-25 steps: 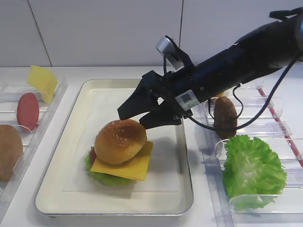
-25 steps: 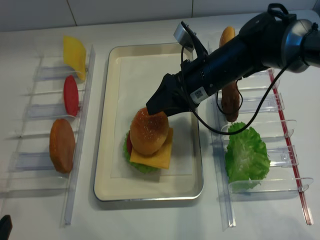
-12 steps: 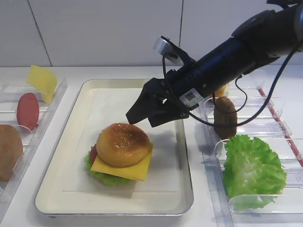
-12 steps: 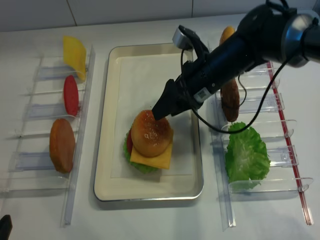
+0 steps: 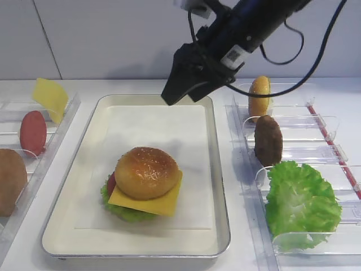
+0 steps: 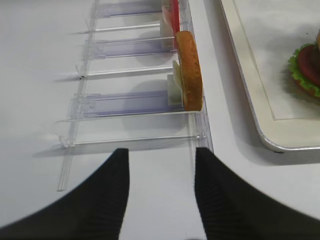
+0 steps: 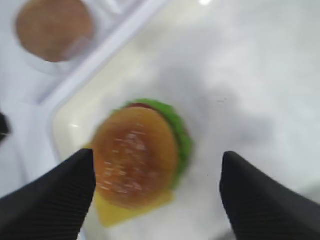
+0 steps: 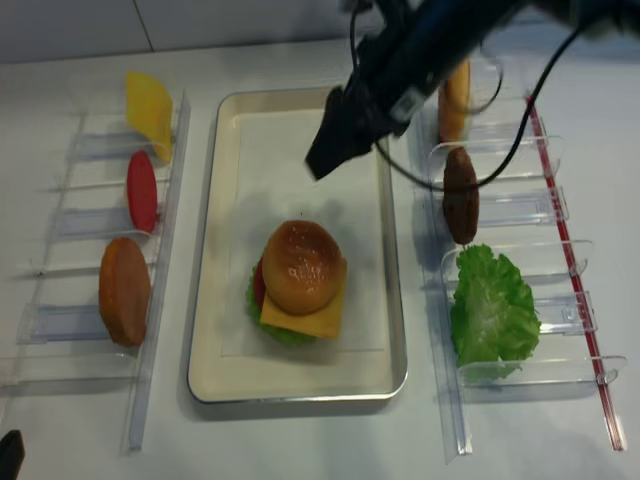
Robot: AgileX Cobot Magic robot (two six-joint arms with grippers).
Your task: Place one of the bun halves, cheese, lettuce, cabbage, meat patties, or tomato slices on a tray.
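Note:
A cream tray [image 5: 84, 226] holds a stacked burger. Its domed seeded bun half [image 5: 146, 172] lies on top of a yellow cheese slice [image 5: 152, 202], with frilly lettuce [image 5: 121, 212] and a red tomato edge [image 5: 111, 183] showing beneath. My right gripper [image 5: 180, 93] hangs open, high over the tray's far end, with nothing in it. In the right wrist view the bun half [image 7: 135, 157] lies far below, between the spread fingers [image 7: 50, 195]. My left gripper [image 6: 161, 150] is open over bare table beside the left rack.
The left clear rack [image 6: 130, 102] holds a cheese slice [image 5: 51, 97], a tomato slice [image 5: 32, 132] and a bun half [image 5: 10, 180]. The right rack [image 5: 321, 152] holds a bun half [image 5: 259, 99], a meat patty [image 5: 268, 140] and a lettuce leaf [image 5: 302, 203].
My right gripper has lifted up and back from the burger, empty. The bun top has settled level on the stack.

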